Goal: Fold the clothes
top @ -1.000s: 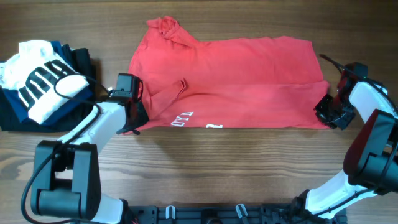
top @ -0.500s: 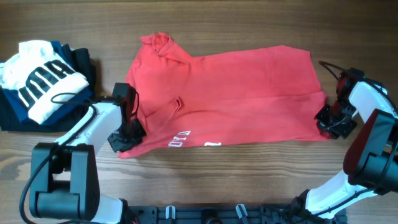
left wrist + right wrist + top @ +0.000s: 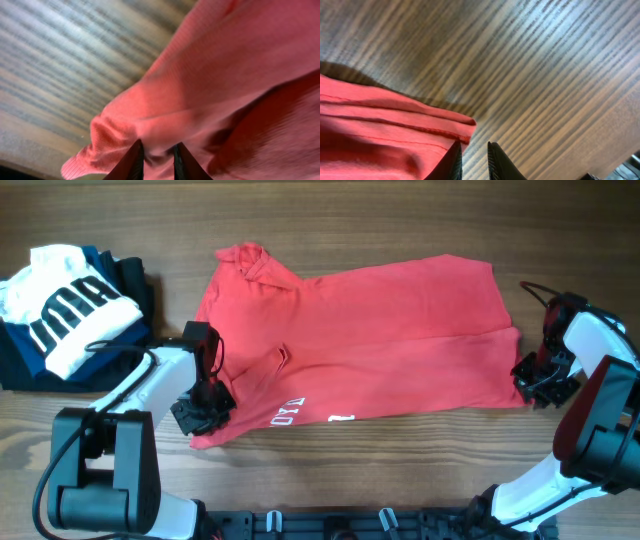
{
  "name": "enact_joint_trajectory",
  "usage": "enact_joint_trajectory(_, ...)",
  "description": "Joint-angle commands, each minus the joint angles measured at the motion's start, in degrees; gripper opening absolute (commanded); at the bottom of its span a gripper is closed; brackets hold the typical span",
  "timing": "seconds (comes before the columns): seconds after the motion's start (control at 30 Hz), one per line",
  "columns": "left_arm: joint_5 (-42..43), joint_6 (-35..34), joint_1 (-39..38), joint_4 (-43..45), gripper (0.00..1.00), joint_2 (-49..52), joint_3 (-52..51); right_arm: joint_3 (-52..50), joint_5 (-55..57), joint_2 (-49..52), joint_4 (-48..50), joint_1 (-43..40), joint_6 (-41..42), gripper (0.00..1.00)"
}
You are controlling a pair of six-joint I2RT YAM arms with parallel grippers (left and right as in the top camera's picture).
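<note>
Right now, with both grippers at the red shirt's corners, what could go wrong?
The right gripper seems to catch only the hem of the shirt and may slip off. The left gripper pinches bunched cloth, which could fold in a wrinkle. The left arm's cable lies by the clothes pile and might snag it.

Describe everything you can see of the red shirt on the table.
The red shirt is soft knit fabric, lying mostly flat and slightly skewed on the wooden table, with a long crease across its middle. White lettering shows near its front edge; the far left corner is bunched. The left gripper pinches its near left corner; the right gripper is just beside its near right corner. It lies apart from the clothes pile.
</note>
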Motion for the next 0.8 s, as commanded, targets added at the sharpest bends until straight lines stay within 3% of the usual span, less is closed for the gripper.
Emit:
enact_joint_trajectory(0.0, 0.42, 0.81, 0.52, 1.46, 0.22, -2.05, 1.36, 0.83, -1.14, -4.07, 0.46, -0.15, -0.83, 0.18)
enact_joint_trajectory(0.13, 0.0, 1.7, 0.52, 1.07, 0.25, -7.19, 4.28, 2.73, -6.19, -11.65, 2.64, -0.13, -5.9, 0.21)
enact_joint_trajectory(0.2, -0.07, 2.69, 0.52, 1.29, 0.32, -10.82, 5.77, 2.82, -11.04, -14.82, 5.27, -0.13, -10.34, 0.25)
enact_joint_trajectory(0.3, 0.02, 2.64, 0.5, 3.17, 0.69, -15.65, 6.6, 2.82, -14.29, -17.03, 6.99, -0.13, -12.33, 0.28)
enact_joint_trajectory(0.37, 0.26, 2.64, 0.5, 4.35, 0.74, -17.75, 6.6, 2.67, -14.29, -16.72, 7.39, -0.13, -12.31, 0.29)
enact_joint_trajectory(0.5, 1.33, 2.64, 0.5, 4.63, 0.75, -19.21, 6.56, 1.14, -13.7, -12.94, 8.09, -0.13, -11.1, 0.3)
enact_joint_trajectory(0.63, 1.31, 2.67, 0.5, 3.48, 0.75, -19.12, 6.45, -2.01, -8.24, -9.79, 7.15, -0.15, -4.66, 0.31)
enact_joint_trajectory(0.77, 1.29, 2.67, 0.5, 2.86, 0.75, -19.1, 6.45, -5.07, -8.15, -7.8, 8.94, -0.15, -4.7, 0.31)
